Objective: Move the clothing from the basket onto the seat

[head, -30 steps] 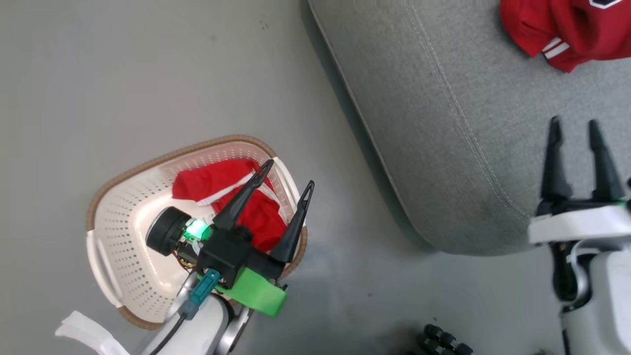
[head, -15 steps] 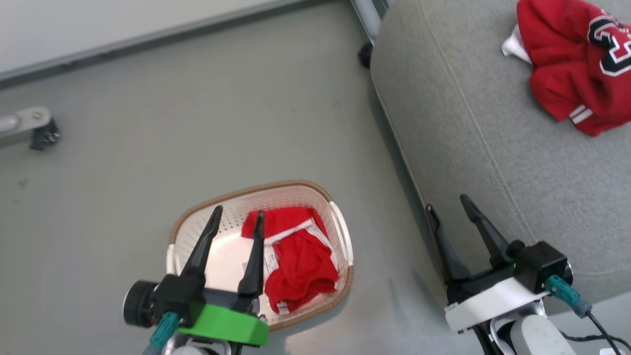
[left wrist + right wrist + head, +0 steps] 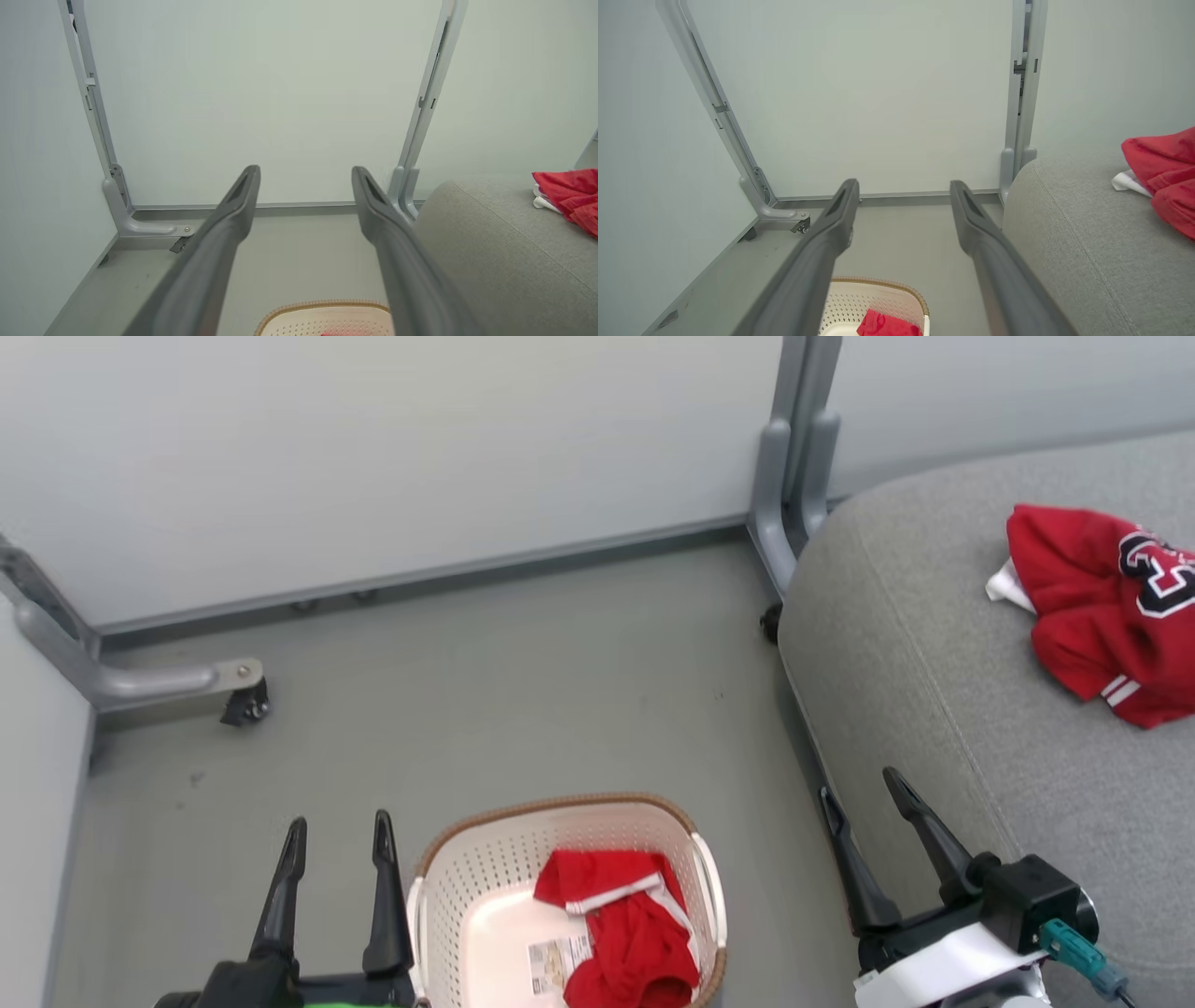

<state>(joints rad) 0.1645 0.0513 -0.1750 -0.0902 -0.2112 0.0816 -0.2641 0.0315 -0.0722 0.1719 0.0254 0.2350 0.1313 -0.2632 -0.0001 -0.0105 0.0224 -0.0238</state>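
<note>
Finding the left gripper (image 3: pixel 339 819) released, fingers parted, grasping nothing; finding the right gripper (image 3: pixel 857 784) likewise released and empty; both pointing toward the pale wall panel (image 3: pixel 420 448).

Locating the basket (image 3: pixel 560 800) on the floor (image 3: pixel 523 672) between the two grippers, just beside the left gripper's inner finger and further from the right gripper; noting one red garment (image 3: pixel 625 924) crumpled inside it, next to a printed white label (image 3: pixel 558 959).

Locating the seat (image 3: pixel 934 691) along the right gripper's outer side; noting the second red garment (image 3: pixel 1102 607) lying on it, ahead of that gripper and further outward.

Reading the black, white-edged number on that garment from the head view; picking up the basket's brown rim low between the fingers in the left wrist view; picking up rim and red cloth together, low between the fingers, in the right wrist view; catching an edge of the seat's garment at the right of both wrist views.
</note>
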